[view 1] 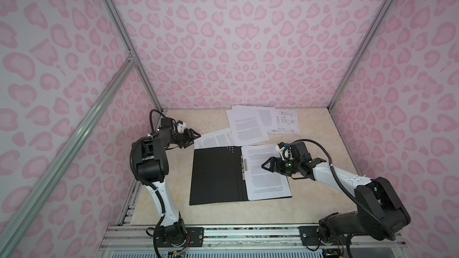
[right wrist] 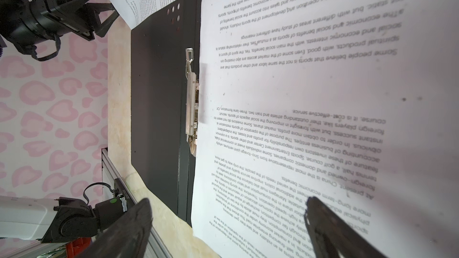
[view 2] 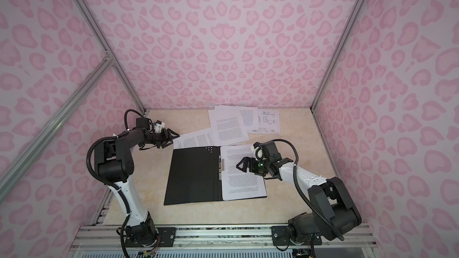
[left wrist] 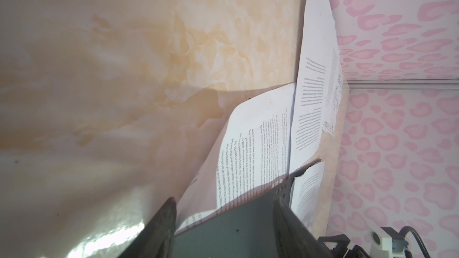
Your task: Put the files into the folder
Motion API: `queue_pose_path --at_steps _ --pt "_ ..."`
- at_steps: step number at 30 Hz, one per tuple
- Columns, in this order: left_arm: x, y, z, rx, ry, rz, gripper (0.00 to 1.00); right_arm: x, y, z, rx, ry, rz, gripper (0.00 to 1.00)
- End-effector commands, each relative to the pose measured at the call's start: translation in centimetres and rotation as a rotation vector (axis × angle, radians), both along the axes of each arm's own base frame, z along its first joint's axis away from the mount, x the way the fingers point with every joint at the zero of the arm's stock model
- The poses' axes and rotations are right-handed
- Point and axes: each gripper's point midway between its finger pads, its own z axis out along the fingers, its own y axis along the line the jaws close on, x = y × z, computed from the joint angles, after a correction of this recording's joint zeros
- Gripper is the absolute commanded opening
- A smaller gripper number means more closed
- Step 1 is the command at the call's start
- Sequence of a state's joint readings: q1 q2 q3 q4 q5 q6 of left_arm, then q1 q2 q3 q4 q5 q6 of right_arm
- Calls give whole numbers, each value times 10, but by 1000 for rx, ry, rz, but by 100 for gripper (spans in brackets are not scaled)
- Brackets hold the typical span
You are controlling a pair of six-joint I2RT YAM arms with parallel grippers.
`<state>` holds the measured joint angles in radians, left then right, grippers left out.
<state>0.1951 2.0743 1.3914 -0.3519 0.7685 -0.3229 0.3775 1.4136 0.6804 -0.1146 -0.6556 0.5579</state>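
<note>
**A:** Folder status?

**B:** You have it lying open on the worktop, black inside up, with the clip at the spine. One filed sheet lies flat on the right half, its edge just beside the clip. Whether the clip holds it, I cannot tell.

**A:** The other files?

**B:** Not yet in. A loose sheet lies against the folder's far edge. A fanned pile sits at the back of the worktop, with the drawing sheet on its right side.

**A:** Grippers?

**B:** Your right gripper hovers over the filed sheet with its jaws wide apart, carrying nothing. Your left gripper is at the near corner of the loose sheet. Its jaws are apart too, and nothing shows clamped between them.

**A:** Progress?

**B:** Early, by my reading. One sheet is in and several are left: the loose sheet and the whole back pile. The loose sheet looks like the next pick.
</note>
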Motion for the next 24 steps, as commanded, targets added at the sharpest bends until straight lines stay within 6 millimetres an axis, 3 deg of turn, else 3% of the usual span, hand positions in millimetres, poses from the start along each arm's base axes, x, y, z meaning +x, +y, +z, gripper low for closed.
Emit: queue_pose_path --at_steps 1,9,16,24 --pt "1 -3 0 34 -33 -34 60 2 2 0 18 -6 4 97" --pt "-2 3 -11 133 -10 -20 55 2 2 -3 20 4 4 97" --pt "1 12 -16 208 -6 -4 43 0 2 -3 22 7 8 97" --pt "13 6 -13 190 -38 -18 37 0 0 -3 21 10 5 97"
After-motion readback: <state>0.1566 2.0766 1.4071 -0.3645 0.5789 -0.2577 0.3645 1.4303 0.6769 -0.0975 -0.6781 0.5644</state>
